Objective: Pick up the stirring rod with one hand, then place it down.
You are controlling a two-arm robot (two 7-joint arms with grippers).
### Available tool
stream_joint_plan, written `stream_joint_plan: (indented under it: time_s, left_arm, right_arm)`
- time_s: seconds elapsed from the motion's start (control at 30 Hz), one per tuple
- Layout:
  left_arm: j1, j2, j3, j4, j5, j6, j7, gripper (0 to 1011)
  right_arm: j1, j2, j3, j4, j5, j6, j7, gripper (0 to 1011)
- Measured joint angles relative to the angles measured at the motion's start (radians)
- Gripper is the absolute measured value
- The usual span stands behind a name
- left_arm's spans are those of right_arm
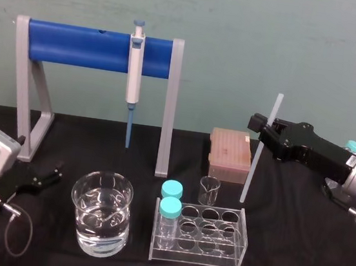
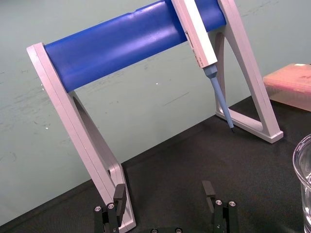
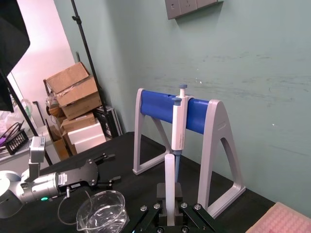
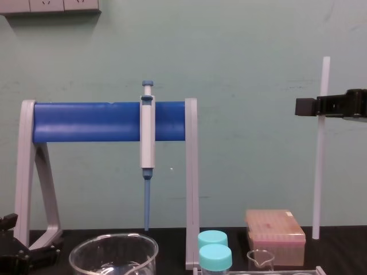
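Observation:
The stirring rod [image 1: 260, 149] is a thin white rod standing nearly upright at the right of the table, beside the pink tip box. My right gripper [image 1: 266, 132] is shut on it well above its middle, reaching in from the right. In the chest view the stirring rod [image 4: 320, 160] runs from above the right gripper [image 4: 321, 106] down to about table level; I cannot tell whether its lower end touches the cloth. In the right wrist view the stirring rod [image 3: 169, 184] rises between the fingers. My left gripper [image 1: 42, 178] rests open at the left, near the stand's foot.
A grey stand with a blue bar [image 1: 78, 46] holds a pipette [image 1: 134, 69] at the back. In front stand a water-filled beaker [image 1: 100, 213], a clear tube rack [image 1: 230, 238] with two teal-capped vials, a small beaker [image 1: 209, 190] and the tip box [image 1: 230, 154].

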Motion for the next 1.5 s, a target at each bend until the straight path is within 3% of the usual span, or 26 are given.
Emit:
stream_joint_plan:
  time_s: [1.5]
  left_arm:
    - [0.000,0.000,0.000,0.000,0.000,0.000,0.000,1005]
  right_arm:
    - [0.000,0.000,0.000,0.000,0.000,0.000,0.000,66]
